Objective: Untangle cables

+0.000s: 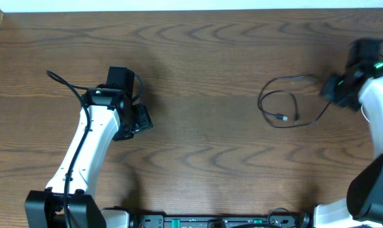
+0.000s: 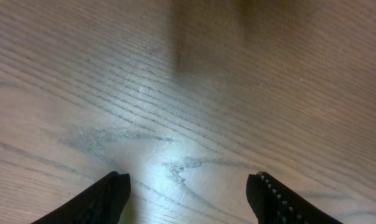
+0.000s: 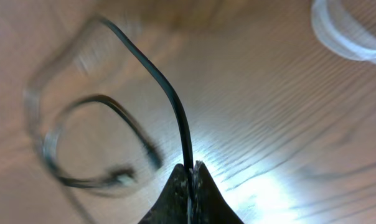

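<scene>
Right wrist view: at the bottom edge of the frame the right gripper [image 3: 191,180] has its two dark fingers pressed together, pinching a thin black cable [image 3: 175,112] between the tips. From that pinch the cable rises up the frame and bends toward the upper left. Its further length curls into a loose loop in the left half, lying on the brown wood-grain table [image 3: 287,124]. The loop is blurred, so its crossings cannot be made out. In the far upper right corner sits a pale ring [image 3: 330,32], possibly a coil of white cord, though it is too soft to be sure.

In the left wrist view, the left gripper [image 2: 188,186] shows two black fingertips [image 2: 110,193] at the bottom corners, spread well apart with nothing between them. Beyond them there is only bare wood grain with a bright glare patch.

In the overhead view, the left arm reaches up from the lower left, its gripper in the left half of the frame, well apart from the cable. The cable lies in the right half as an open loop with a small plug [image 1: 281,118] inside its lower curve. One strand runs right to the right gripper at the right edge.
</scene>
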